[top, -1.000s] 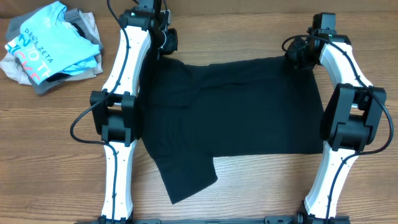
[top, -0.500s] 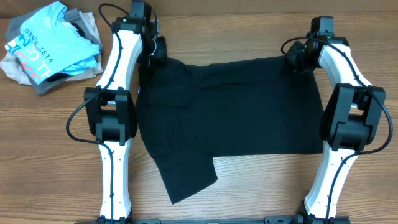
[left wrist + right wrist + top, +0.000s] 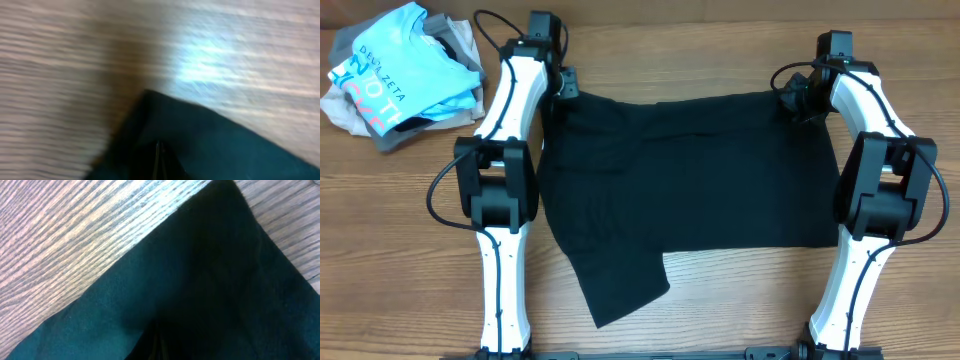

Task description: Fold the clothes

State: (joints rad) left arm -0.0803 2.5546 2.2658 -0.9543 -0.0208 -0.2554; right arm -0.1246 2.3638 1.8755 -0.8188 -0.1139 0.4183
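Overhead, the arms cover the side edges of the black shirt [image 3: 700, 170], and the left gripper [image 3: 563, 85] and right gripper [image 3: 798, 98] hide its far corners. Their fingers cannot be made out from above. The shirt lies spread flat in the middle of the table [image 3: 720, 320], with one flap jutting toward the near edge and wood showing all round. A blue tee [image 3: 390, 70] tops a heap at the far left corner, well apart.

Left wrist: blurred, with the fingers together, clamped on a shirt [image 3: 215, 150] corner.

Right wrist: the fingers are lost in dark cloth, pinched together on the shirt [image 3: 200, 290] edge.
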